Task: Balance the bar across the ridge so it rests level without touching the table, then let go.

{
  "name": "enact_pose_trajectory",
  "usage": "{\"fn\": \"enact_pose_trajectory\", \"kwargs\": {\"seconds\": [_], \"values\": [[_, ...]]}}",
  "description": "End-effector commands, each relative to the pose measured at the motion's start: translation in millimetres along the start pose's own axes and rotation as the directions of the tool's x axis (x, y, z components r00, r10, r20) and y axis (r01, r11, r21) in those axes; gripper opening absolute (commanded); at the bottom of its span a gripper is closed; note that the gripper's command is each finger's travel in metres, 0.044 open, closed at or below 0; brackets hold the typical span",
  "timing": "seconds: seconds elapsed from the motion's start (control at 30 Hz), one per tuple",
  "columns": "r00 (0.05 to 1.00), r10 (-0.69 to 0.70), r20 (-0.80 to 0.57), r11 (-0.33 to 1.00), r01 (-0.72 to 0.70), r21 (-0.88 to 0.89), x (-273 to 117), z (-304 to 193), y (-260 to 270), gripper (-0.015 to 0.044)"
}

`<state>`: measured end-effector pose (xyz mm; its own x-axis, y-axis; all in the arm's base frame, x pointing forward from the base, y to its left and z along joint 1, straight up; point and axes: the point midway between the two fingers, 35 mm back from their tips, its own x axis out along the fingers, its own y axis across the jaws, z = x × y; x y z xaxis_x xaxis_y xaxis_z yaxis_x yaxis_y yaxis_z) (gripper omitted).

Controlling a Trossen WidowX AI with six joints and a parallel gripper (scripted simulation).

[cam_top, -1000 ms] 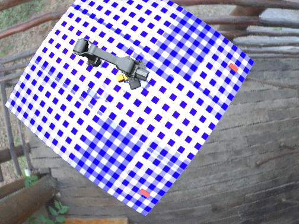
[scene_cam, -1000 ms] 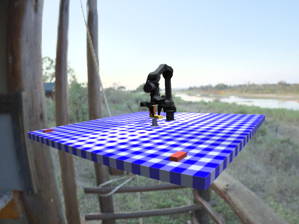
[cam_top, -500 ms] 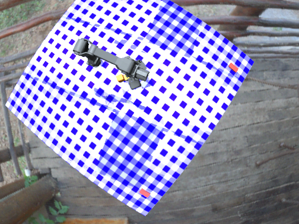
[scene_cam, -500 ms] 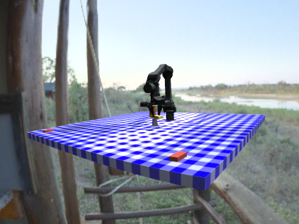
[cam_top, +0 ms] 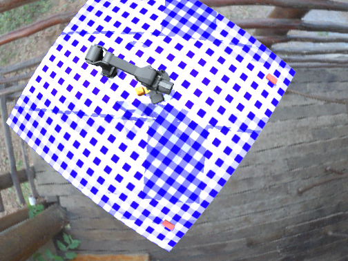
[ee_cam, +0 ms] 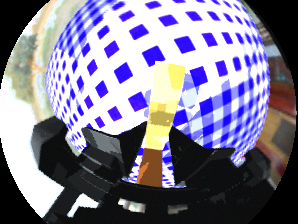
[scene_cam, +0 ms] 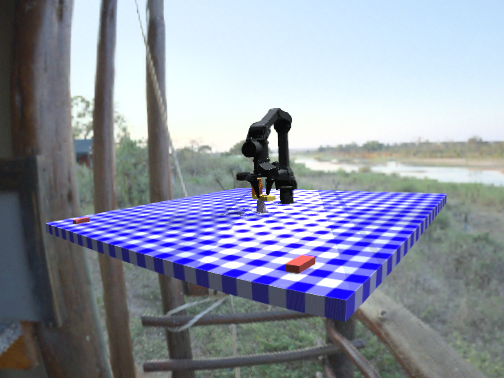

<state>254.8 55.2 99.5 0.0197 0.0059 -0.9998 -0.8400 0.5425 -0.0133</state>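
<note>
My gripper (cam_top: 155, 95) (scene_cam: 263, 193) (ee_cam: 158, 125) clamps the yellow bar (cam_top: 147, 91) (scene_cam: 268, 198) (ee_cam: 164, 92) above the checkered table (cam_top: 114, 138) (scene_cam: 200, 240) (ee_cam: 120, 45); from overhead, red blocks lie at three and six o'clock.

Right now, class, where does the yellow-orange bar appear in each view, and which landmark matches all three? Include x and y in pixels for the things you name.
Top: above and left of centre.
Exterior: close to centre, below the arm's bend.
Wrist: the bar (cam_top: 141, 91) (scene_cam: 267, 198) (ee_cam: 166, 95) runs from mid-picture downward.
Shared landmark: checked tabletop (cam_top: 217, 141) (scene_cam: 206, 248) (ee_cam: 121, 73).

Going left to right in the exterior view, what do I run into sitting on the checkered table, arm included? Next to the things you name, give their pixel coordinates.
The small red block at the far left corner (scene_cam: 81, 220), the robot arm (scene_cam: 283, 150), then the larger-looking red block near the front (scene_cam: 300, 264).
</note>
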Motion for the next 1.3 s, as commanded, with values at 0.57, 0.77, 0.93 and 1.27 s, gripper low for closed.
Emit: {"fn": "enact_pose_trajectory", "kwargs": {"seconds": [0.57,0.77,0.93,1.27], "values": [[1.0,-0.001,-0.001,1.0,0.001,0.005,1.9,-0.2,-0.4,0.0],[1.0,-0.001,-0.001,1.0,0.001,0.005,2.4,-0.3,-0.4,0.0],[1.0,-0.001,-0.001,1.0,0.001,0.005,2.8,-0.3,-0.3,0.0],[1.0,-0.001,-0.001,1.0,0.001,0.005,3.7,-0.5,-0.1,0.0]]}}
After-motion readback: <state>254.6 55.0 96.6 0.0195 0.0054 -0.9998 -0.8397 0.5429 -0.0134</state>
